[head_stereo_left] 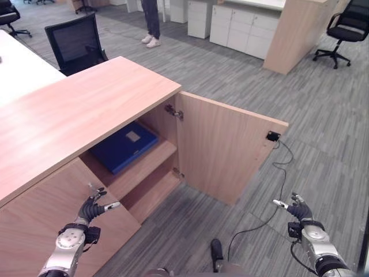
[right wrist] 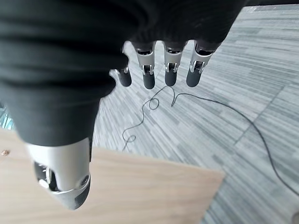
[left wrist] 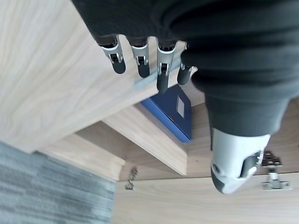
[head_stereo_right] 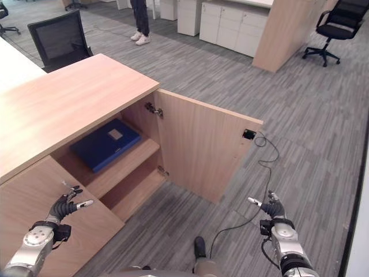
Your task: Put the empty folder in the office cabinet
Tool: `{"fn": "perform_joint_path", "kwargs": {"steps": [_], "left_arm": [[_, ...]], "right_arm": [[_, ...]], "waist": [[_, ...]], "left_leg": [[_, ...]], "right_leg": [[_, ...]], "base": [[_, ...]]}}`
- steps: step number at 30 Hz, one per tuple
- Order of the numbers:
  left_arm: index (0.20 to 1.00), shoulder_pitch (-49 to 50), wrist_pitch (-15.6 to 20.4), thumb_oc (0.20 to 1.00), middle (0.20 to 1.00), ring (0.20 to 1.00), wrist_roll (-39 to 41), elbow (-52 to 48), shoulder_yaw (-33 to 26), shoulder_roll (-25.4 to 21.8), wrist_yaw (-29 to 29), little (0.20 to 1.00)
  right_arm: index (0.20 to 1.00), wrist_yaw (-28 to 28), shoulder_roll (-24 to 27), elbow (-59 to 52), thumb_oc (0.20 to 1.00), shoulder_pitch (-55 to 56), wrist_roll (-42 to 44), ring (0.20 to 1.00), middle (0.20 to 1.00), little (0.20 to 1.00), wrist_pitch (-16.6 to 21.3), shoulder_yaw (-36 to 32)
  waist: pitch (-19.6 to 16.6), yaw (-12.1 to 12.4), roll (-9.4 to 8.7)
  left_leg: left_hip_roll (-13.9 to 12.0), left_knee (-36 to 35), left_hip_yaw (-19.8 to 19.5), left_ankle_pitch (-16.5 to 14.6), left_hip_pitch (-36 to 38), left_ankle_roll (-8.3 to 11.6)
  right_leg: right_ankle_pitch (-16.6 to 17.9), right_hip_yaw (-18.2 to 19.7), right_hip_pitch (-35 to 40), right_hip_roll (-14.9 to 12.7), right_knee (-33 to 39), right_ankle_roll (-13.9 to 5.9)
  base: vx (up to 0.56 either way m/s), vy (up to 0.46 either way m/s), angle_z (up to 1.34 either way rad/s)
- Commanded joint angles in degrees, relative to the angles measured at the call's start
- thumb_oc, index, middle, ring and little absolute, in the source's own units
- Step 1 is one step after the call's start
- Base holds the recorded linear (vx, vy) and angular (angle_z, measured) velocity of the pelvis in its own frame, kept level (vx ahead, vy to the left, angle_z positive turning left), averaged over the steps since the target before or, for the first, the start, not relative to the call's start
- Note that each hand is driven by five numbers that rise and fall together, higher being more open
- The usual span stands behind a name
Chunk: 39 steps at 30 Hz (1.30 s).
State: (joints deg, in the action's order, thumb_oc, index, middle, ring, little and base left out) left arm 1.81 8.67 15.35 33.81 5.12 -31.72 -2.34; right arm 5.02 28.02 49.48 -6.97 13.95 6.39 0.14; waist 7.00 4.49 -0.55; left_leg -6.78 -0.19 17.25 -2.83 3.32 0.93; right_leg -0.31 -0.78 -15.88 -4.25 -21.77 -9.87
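Flat on the upper shelf of the light-wood office cabinet (head_stereo_left: 69,115) lies the blue rectangular folder (head_stereo_left: 124,146) with its small pale label, beside the smooth-grained cabinet door (head_stereo_left: 228,147) swung wide over grey striped carpet (head_stereo_left: 323,127). Both hands hold nothing, fingers loosely extended: the left hand (head_stereo_left: 92,209) before the closed wooden door panel (head_stereo_left: 46,213), the right hand (head_stereo_left: 297,209) over the carpet, well apart from the cabinet.

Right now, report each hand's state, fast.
Left hand: open, holding nothing, in front of the closed cabinet door.
Right hand: open, holding nothing, over the carpet.
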Motion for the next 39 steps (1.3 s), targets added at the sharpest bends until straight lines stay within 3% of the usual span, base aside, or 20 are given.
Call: {"fn": "perform_joint_path", "kwargs": {"steps": [1, 12, 27, 39], "left_arm": [[1.000, -3.41, 2.59, 1.000, 1.000, 1.000, -1.47, -2.38, 7.17, 6.06, -4.77, 1.000], [1.000, -1.37, 2.58, 1.000, 1.000, 1.000, -2.10, -3.75, 7.45, 6.81, -5.35, 1.000], [1.000, -0.61, 2.29, 1.000, 1.000, 1.000, -2.48, -3.23, 7.52, 6.99, -5.69, 1.000], [1.000, 0.06, 2.34, 1.000, 1.000, 1.000, -2.31, -3.38, 8.30, 6.75, -6.12, 1.000]], "right_arm": [[1.000, 1.15, 1.62, -2.99, 1.000, -1.81, -1.01, 1.000, 1.000, 1.000, 2.47, -0.13], [1.000, 1.15, 1.49, -2.58, 1.000, -0.47, -1.72, 1.000, 1.000, 1.000, 2.60, -0.50], [1.000, 1.04, 2.15, -2.29, 1.000, 0.72, -2.00, 1.000, 1.000, 1.000, 2.78, -1.09], [1.000, 1.45, 6.00, -3.71, 1.000, -2.71, -3.69, 1.000, 1.000, 1.000, 2.80, -0.23]], "waist": [[-3.87, -2.83, -1.76], [-5.86, -2.11, -0.63], [-5.61, -1.72, 0.08], [-5.96, -1.04, 0.33]], "left_leg": [[2.94, -0.19, -2.30, -0.83, 1.45, 3.92], [2.16, -2.64, -3.11, -0.24, 4.45, 4.64], [0.53, -2.94, -3.24, 1.05, 4.51, 5.72], [0.12, -3.42, -4.23, 1.65, 5.09, 6.22]], "right_leg": [[0.27, 2.20, 11.27, -4.61, 16.02, -4.81], [-0.16, 0.75, 14.86, -3.53, 19.52, -4.18], [-1.45, -1.68, 16.87, -1.83, 20.08, -2.76], [-2.49, -3.26, 18.70, -1.50, 19.72, -2.11]], "base": [[0.07, -0.004, 0.41], [0.02, -0.037, -0.15], [0.01, -0.046, 0.05], [0.01, -0.008, 0.06]]}}
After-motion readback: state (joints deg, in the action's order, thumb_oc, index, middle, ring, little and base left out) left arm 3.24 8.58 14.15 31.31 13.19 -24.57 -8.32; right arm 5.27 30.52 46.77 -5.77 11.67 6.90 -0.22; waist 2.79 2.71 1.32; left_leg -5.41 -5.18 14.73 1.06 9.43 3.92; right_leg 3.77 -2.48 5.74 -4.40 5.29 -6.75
